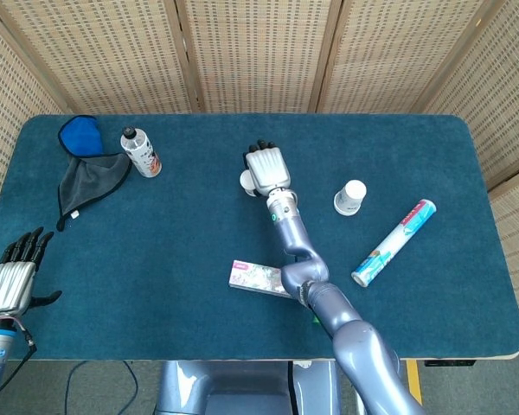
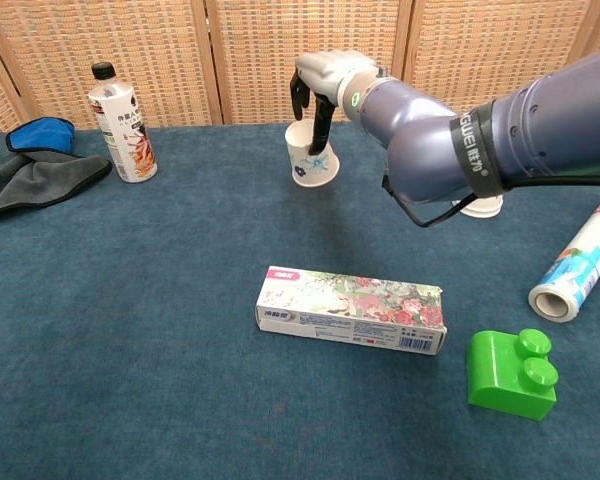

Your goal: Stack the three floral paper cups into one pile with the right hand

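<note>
Tabletop (image 1: 199, 259) of dark blue felt carries everything. Across it the right robot hand (image 2: 318, 85) reaches to the far middle, fingers gripping the sides of an upside-down floral paper cup (image 2: 311, 158), which it holds tilted with its rim lifted off the felt. A second cup (image 1: 350, 197) sits upside down well to the right; whether that is one cup or a nested pair cannot be told, and no third cup shows separately. The left robot hand (image 1: 13, 277) rests open at the near left edge, holding nothing. Judging from this, stacking has barely begun: the held cup must yet travel to the other and seat onto it.
</note>
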Controlling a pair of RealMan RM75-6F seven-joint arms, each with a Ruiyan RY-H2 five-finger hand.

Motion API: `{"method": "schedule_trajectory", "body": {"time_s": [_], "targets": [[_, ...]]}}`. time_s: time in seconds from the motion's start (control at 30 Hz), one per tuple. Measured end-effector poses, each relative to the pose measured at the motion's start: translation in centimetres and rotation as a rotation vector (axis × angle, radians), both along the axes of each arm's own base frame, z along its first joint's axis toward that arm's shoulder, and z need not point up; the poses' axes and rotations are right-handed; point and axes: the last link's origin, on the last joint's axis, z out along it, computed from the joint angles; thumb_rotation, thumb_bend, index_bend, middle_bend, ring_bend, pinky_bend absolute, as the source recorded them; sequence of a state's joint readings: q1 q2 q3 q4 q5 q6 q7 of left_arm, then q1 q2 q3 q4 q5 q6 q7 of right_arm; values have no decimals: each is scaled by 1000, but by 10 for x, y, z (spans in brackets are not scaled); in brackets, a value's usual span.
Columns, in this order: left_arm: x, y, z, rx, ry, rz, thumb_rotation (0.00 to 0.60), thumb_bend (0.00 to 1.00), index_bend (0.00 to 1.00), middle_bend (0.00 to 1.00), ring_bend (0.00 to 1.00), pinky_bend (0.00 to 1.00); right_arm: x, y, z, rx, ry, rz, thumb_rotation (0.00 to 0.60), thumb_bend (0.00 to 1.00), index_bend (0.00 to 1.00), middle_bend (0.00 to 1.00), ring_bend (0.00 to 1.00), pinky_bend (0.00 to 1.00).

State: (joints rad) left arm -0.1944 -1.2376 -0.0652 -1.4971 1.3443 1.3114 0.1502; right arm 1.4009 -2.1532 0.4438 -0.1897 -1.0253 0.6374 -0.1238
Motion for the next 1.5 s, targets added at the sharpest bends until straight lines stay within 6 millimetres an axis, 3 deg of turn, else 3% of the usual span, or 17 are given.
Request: {"method": "schedule_trajectory", "body": {"time_s": [0.37, 0.63, 0.83, 1.07, 1.27, 1.5], "targets": [[5, -3, 0, -4, -3, -26, 600, 169, 55, 0, 0, 98, -20, -16, 42, -115, 29, -26, 600, 198, 698, 383, 221, 282], [13, -6, 1, -2, -11, -61, 600, 169, 55, 0, 0, 98, -34, -14, 67, -148, 23, -57, 600, 198, 698, 383, 221, 282], [19, -11, 3, 0, -19, -94, 600, 169, 55, 0, 0, 97, -35, 3, 88, -149, 10, -82, 600, 198, 698, 381, 220, 282], [24, -16, 5, 2, -25, -118, 600, 169, 55, 0, 0, 96, -39, 36, 132, -146, 3, -189, 600, 198, 701, 380, 220, 278], [27, -21, 8, 11, -34, -133, 600, 169, 55, 0, 0, 95, -68, 55, 179, -197, 46, -335, 600, 199, 701, 379, 220, 277], [33, -25, 9, 14, -36, -155, 600, 169, 55, 0, 0, 95, -92, 63, 189, -192, 10, -398, 600, 198, 704, 375, 220, 275]]}}
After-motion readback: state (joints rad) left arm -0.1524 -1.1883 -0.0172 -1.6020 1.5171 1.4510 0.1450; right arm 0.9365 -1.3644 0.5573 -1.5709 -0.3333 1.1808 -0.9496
